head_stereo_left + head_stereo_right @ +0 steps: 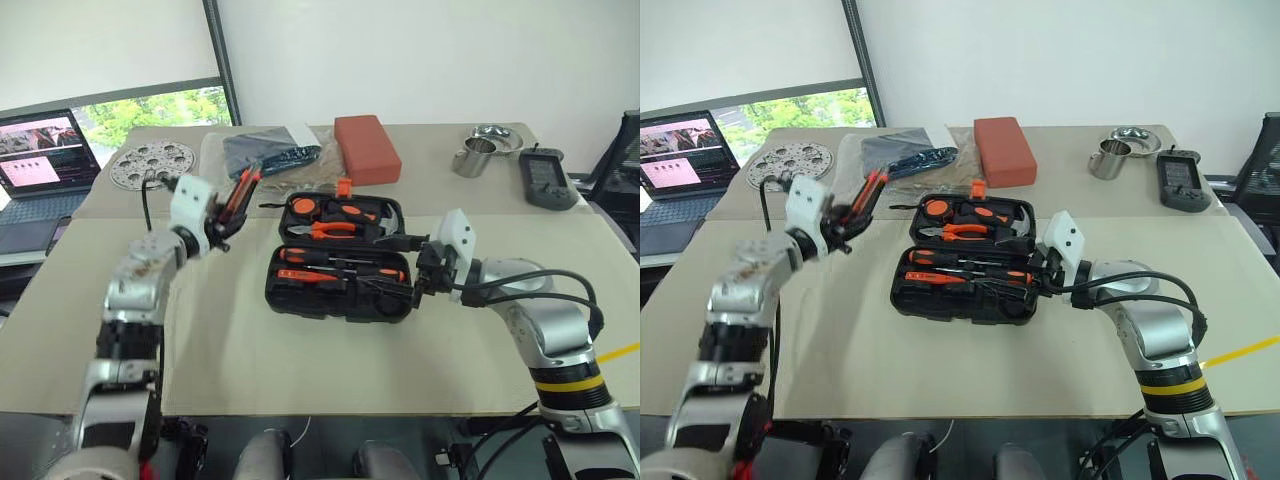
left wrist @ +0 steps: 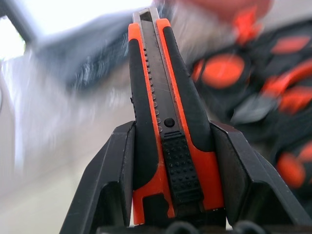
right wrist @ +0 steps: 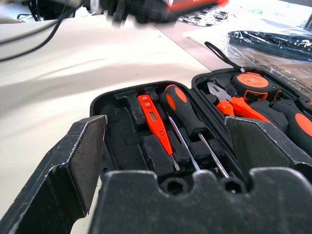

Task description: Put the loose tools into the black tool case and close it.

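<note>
The left end effector [image 1: 232, 205] is gripping the knife [image 1: 240, 190] at the case's [image 1: 340, 262] ten o'clock; the right end effector [image 1: 425, 272] is gaping at its three o'clock.

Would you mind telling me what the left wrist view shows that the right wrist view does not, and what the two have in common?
Left wrist view alone: the left gripper shut on the orange-black utility knife, its ribbed slider facing the camera.

Right wrist view alone: the right gripper open at the near edge of the black tool case, with the slim orange tester screwdriver and an orange-and-black-handled screwdriver seated in their slots.

Both: the open case with orange tools inside, and the beige table.
</note>
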